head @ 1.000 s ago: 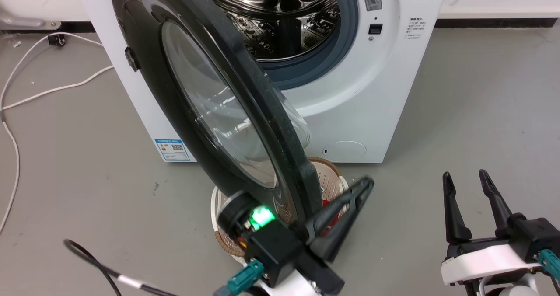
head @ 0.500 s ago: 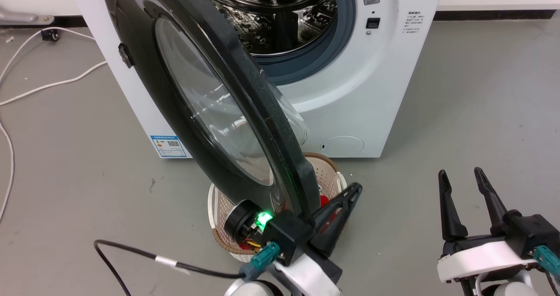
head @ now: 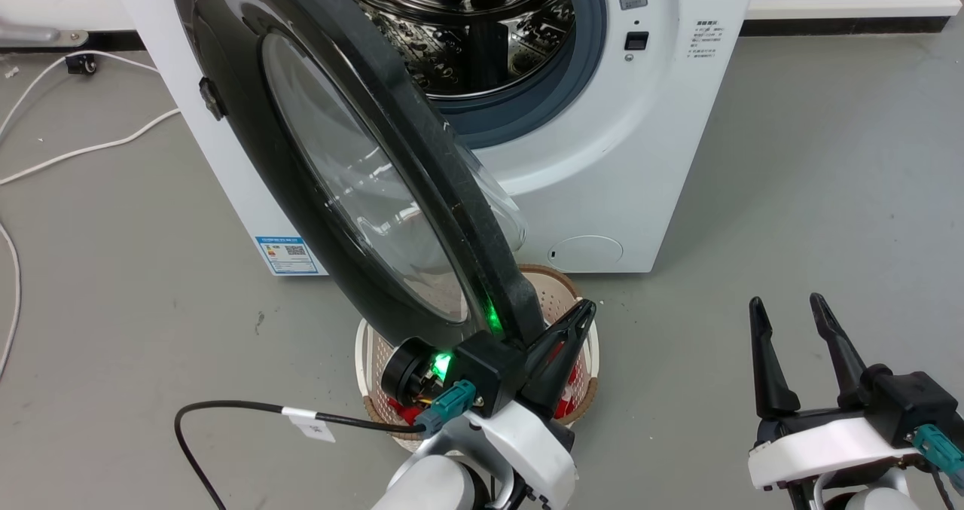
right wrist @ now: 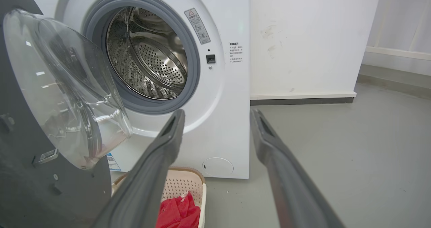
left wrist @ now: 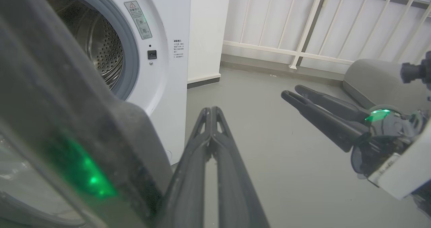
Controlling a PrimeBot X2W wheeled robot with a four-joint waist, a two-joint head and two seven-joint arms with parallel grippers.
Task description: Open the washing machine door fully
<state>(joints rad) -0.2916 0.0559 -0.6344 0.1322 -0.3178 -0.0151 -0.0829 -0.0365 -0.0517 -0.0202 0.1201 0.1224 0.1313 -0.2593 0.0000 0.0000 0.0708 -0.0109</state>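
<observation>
The washing machine door (head: 226,141), round and glossy black with a bulging glass window (head: 361,186), stands swung out from the white washing machine (head: 640,156) towards me. The steel drum (head: 482,28) is exposed behind it. My left gripper (head: 586,313) is shut on nothing, its wrist up against the door's lower rim on the inner side. In the left wrist view the shut left gripper (left wrist: 210,108) lies just right of the door's edge (left wrist: 67,120). My right gripper (head: 785,303) hangs open over bare floor at the lower right, apart from the door (right wrist: 30,174).
A pale basket (head: 561,288) with red cloth (right wrist: 180,209) sits on the floor under the door's lower edge. White cables (head: 75,152) trail on the left. A black cable (head: 226,404) loops by my left arm. Right of the machine lies grey floor (head: 828,156).
The head camera has shifted slightly. My left gripper has drawn leftwards and in, closer to the door's lower rim. The right gripper has stayed open and about in place.
</observation>
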